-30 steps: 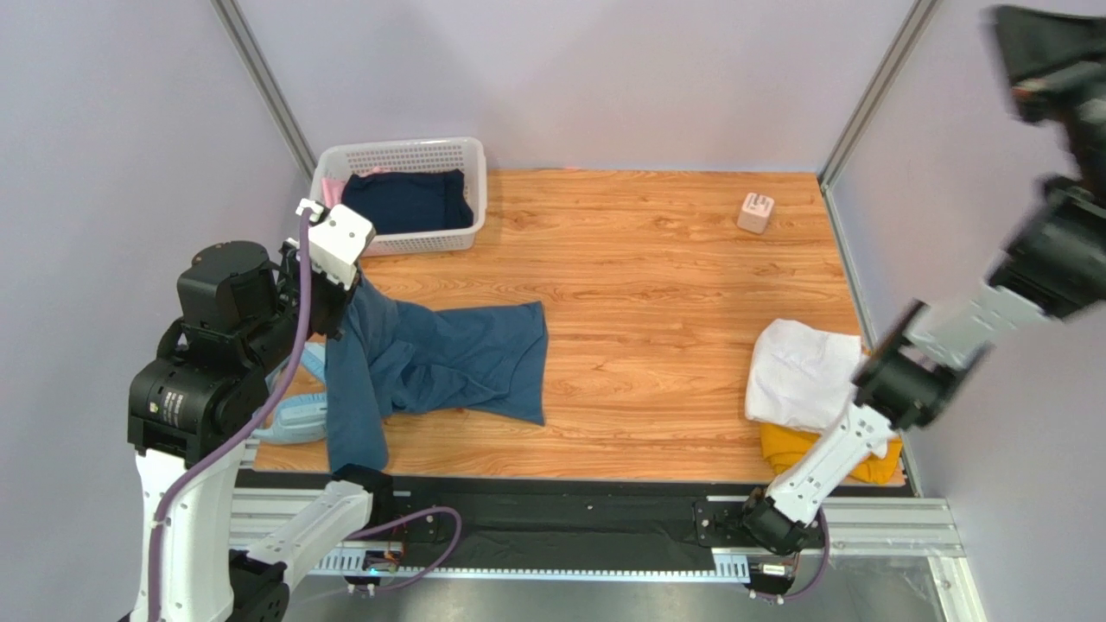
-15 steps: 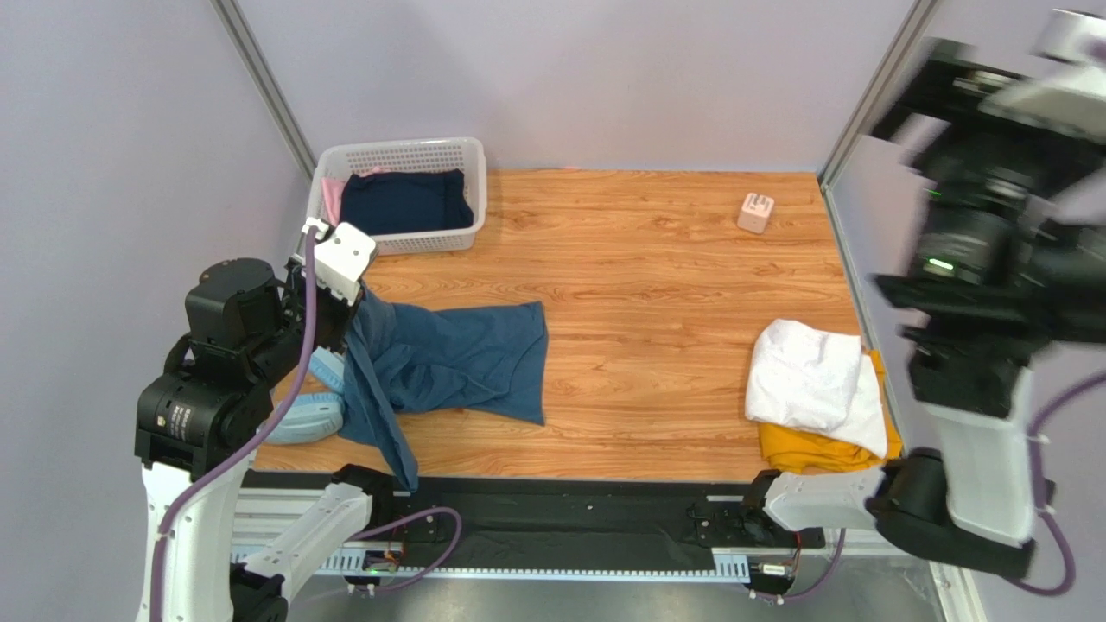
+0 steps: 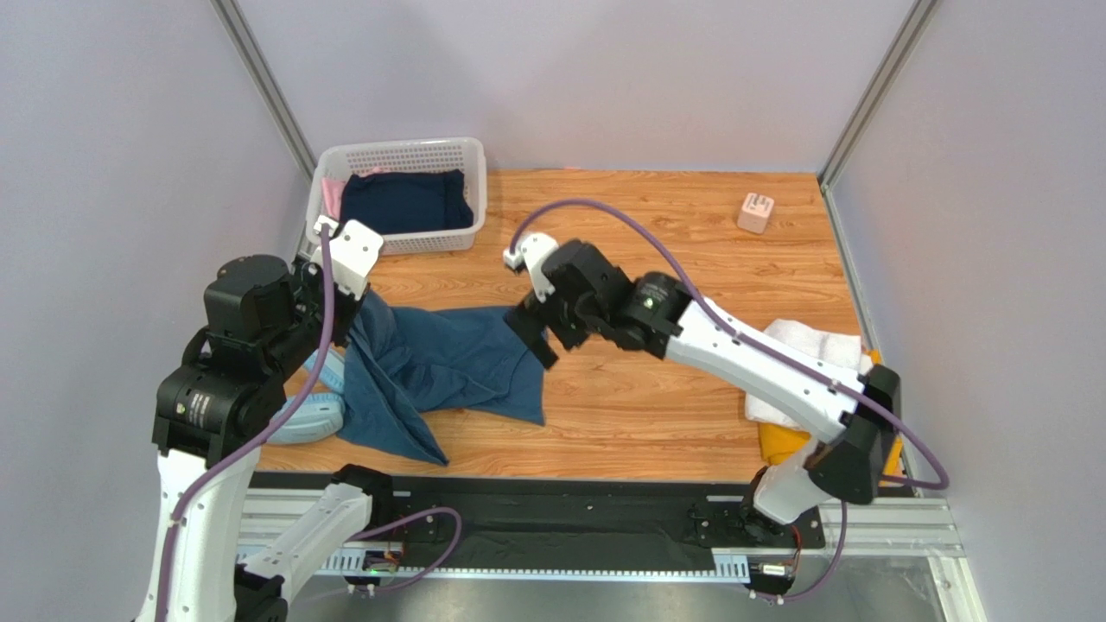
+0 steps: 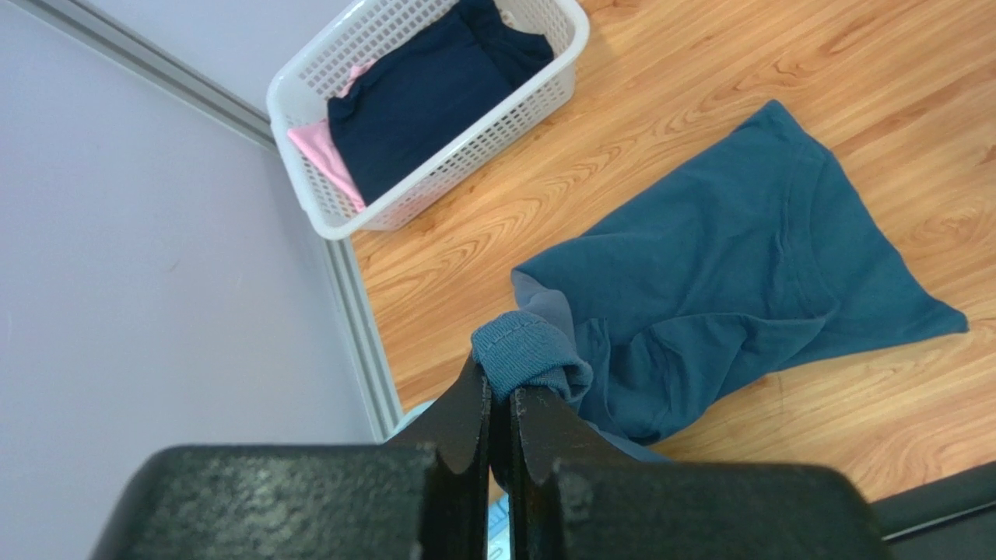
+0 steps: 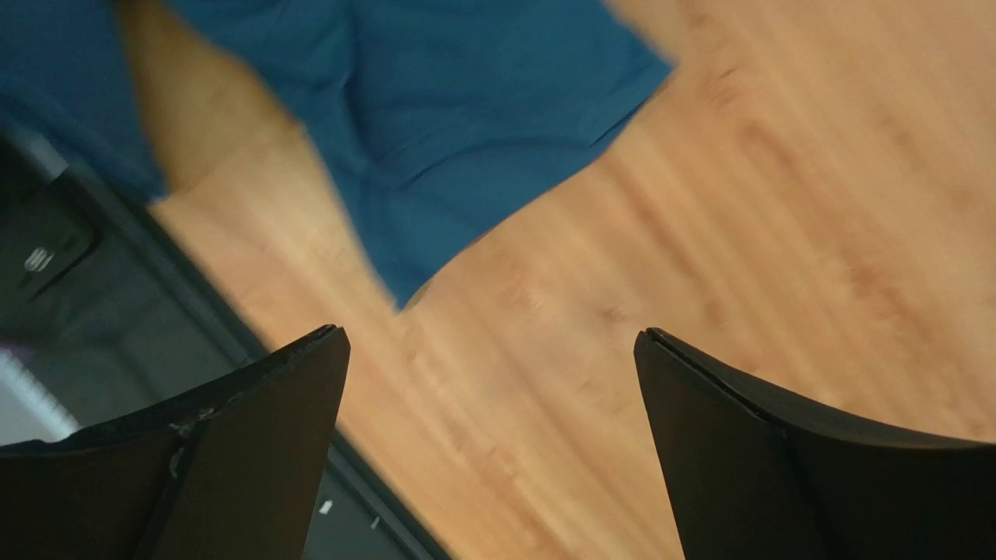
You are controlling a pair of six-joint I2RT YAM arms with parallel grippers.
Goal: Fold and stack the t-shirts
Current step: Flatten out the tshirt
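Lying rumpled on the left side of the wooden table (image 3: 623,415), the teal t-shirt (image 3: 454,363) has one edge lifted, because the left gripper (image 4: 500,394) is clamped tight on a bunched hem. The right gripper (image 5: 491,338) is moving fast well above the shirt's right-hand edge, jaws spread wide and empty. The step appears to be spreading the shirt flat before folding, so next the right gripper likely must reach the part hanging from the left gripper. A folded white t-shirt (image 3: 798,363) sits on a mustard t-shirt (image 3: 786,447) far right.
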